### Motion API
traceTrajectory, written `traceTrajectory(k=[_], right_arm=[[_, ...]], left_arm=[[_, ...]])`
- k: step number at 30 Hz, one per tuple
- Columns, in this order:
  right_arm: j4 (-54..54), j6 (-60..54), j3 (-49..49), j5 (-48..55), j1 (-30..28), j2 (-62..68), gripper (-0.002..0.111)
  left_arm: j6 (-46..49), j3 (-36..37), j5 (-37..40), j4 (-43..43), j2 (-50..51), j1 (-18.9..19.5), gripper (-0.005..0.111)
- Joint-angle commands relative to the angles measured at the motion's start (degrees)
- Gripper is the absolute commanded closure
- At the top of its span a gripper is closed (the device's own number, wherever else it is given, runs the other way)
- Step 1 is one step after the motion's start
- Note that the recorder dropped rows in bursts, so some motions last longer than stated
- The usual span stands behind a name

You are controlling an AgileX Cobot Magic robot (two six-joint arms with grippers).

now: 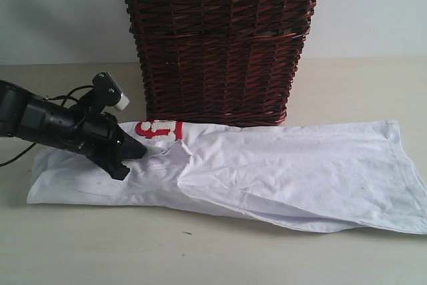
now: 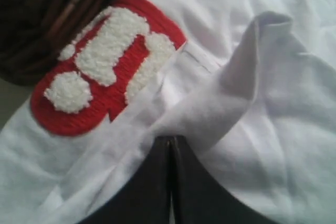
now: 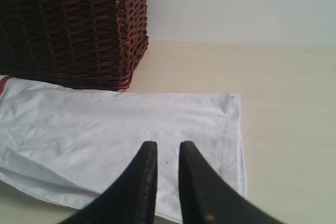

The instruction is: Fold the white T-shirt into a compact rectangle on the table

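Black left gripper, arm slanting low, seemingly pinches a white T-shirt fold; right gripper hovers parted.

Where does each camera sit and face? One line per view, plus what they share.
Exterior: off the arms, low, faces the wicker basket over the table and white T-shirt; left arm and left gripper show.
Left wrist: close over the red lettering; left gripper shut on a fold.
Right wrist: above the shirt's hem end; right gripper, slightly apart.
Shared: shirt and basket.
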Motion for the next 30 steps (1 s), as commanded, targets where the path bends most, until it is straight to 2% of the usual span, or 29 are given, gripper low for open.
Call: traceTrajectory(k=[1, 3, 6, 10, 11, 12, 13, 15, 16, 18, 19, 21, 24, 30], right_arm=[[0.0, -0.3, 0.3, -0.6, -0.1, -0.4, 0.092], [0.0, -0.3, 0.3, -0.6, -0.1, -0.4, 0.092], [0.0, -0.3, 0.3, -0.6, -0.1, -0.4, 0.092], [0.0, -0.3, 0.3, -0.6, -0.1, -0.4, 0.092], [0.0, -0.3, 0.3, -0.6, -0.1, -0.4, 0.092], [0.0, -0.3, 0.3, -0.6, -0.1, -0.4, 0.092], [0.0, -0.3, 0.3, -0.6, -0.1, -0.4, 0.092], [0.0, -0.3, 0.3, -0.6, -0.1, -0.4, 0.092], [0.0, -0.3, 0.3, -0.6, -0.1, -0.4, 0.092], [0.0, -0.3, 0.3, -0.6, -0.1, -0.4, 0.092], [0.0, -0.3, 0.3, -0.6, -0.1, -0.4, 0.092], [0.0, -0.3, 0.3, -0.6, -0.1, -0.4, 0.092], [0.0, -0.3, 0.3, -0.6, -0.1, -0.4, 0.092], [0.0, -0.3, 0.3, -0.6, -0.1, -0.4, 0.092]], left_arm=[[0.1, -4.0, -5.6, -7.4, 2.6, -0.3, 0.107], [0.1, -5.6, -8.8, -11.9, 2.6, -0.3, 0.107], [-0.5, -7.4, -9.6, -14.4, 2.5, -0.1, 0.107], [-0.7, -4.4, -8.3, -8.9, 0.1, 1.1, 0.107], [-0.8, -2.1, -0.5, -5.1, -2.1, 3.1, 0.107], [-0.8, -1.1, 4.1, -3.1, -3.1, 4.2, 0.107], [-1.6, 1.2, 15.2, 2.3, -4.9, 6.9, 0.107], [-2.0, 4.2, 22.0, 8.7, -4.9, 9.0, 0.107], [-1.3, 5.0, 20.0, 10.0, -4.4, 9.0, 0.107], [0.1, 5.9, 7.9, 7.9, -0.6, 8.9, 0.107], [0.1, 5.5, 6.5, 7.0, 0.4, 8.9, 0.107], [0.1, 4.6, 5.9, 7.3, 2.7, 8.8, 0.107], [0.1, 6.4, 6.3, 18.9, 3.3, 8.5, 0.107], [0.1, 12.3, 11.1, 27.7, 1.2, 10.4, 0.107]])
